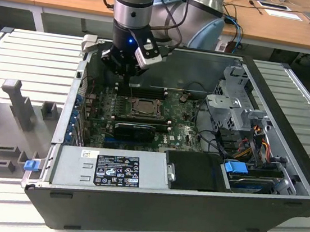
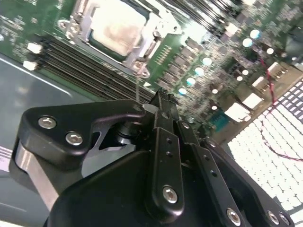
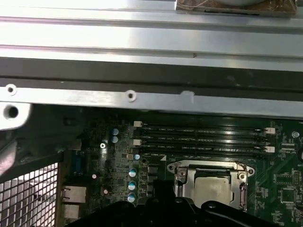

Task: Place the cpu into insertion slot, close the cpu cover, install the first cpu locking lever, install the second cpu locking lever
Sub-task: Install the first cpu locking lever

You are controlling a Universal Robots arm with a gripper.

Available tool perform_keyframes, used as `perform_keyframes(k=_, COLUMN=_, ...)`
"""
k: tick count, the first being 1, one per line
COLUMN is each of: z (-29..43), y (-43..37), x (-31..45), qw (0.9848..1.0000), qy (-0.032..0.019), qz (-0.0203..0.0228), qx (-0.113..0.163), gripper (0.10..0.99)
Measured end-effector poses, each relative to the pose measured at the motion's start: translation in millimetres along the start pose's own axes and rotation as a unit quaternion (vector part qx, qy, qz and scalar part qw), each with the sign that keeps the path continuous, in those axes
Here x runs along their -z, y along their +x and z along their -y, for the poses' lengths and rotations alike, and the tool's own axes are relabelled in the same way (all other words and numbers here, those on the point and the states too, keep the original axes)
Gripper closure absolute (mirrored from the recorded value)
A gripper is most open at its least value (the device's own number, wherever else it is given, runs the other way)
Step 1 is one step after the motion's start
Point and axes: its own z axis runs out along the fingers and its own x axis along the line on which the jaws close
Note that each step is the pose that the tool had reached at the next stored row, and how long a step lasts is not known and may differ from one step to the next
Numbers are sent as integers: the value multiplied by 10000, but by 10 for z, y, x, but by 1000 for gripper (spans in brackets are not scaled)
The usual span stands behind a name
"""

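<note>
Exterior view, container: an open computer case [image 1: 149,206] on the table [image 1: 33,50] holds the green board. The insertion slot [image 1: 143,104] sits on its far side, toward the exterior view's left, and the gripper [image 1: 126,67] hangs just above it.
Second wrist view, slot contents: the cpu [image 2: 116,23] is seated, framed by the cpu cover [image 2: 152,40] lying flat.
Second wrist view, jaws: they are seen clenched together, with a thin locking lever [image 2: 137,82] just beside the tips. A pinch on it cannot be confirmed.
First wrist view, risk: it is judged that the lever could slip free and spring back, or that the memory slots [image 3: 203,139] could be struck if force is applied off-line.
</note>
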Motion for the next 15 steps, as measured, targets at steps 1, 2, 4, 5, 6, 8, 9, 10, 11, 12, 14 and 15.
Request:
perform_keyframes(k=1, z=-1, y=28, x=-1, qw=10000, qy=-2, qz=1, qx=1, gripper=980)
perform_keyframes(k=2, z=-2, y=58, x=-1, qw=10000, qy=-4, qz=1, qx=2, gripper=980)
perform_keyframes(k=4, z=-19, y=71, x=-2, qw=10000, qy=-4, qz=1, qx=3, gripper=980)
perform_keyframes(k=5, z=-33, y=71, x=-3, qw=10000, qy=-4, qz=1, qx=4, gripper=980)
perform_keyframes(k=6, z=-55, y=70, x=-4, qw=10000, qy=-4, qz=1, qx=4, gripper=980)
perform_keyframes(k=8, z=-85, y=69, x=-6, qw=10000, qy=-3, qz=0, qx=3, gripper=980)
perform_keyframes(k=9, z=-98, y=62, x=-6, qw=10000, qy=-3, qz=0, qx=4, gripper=980)
perform_keyframes(k=10, z=-103, y=28, x=-7, qw=10000, qy=-4, qz=0, qx=4, gripper=980)
perform_keyframes(k=11, z=-104, y=-56, x=-7, qw=10000, qy=-4, qz=-4, qx=3, gripper=980)
perform_keyframes(k=12, z=-103, y=-139, x=-8, qw=10000, qy=-4, qz=-10, qx=4, gripper=980)
perform_keyframes(k=14, z=-101, y=-239, x=-10, qw=10000, qy=-4, qz=-24, qx=2, gripper=980)
perform_keyframes(k=15, z=-98, y=-326, x=-16, qw=10000, qy=-5, qz=-40, qx=1, gripper=980)
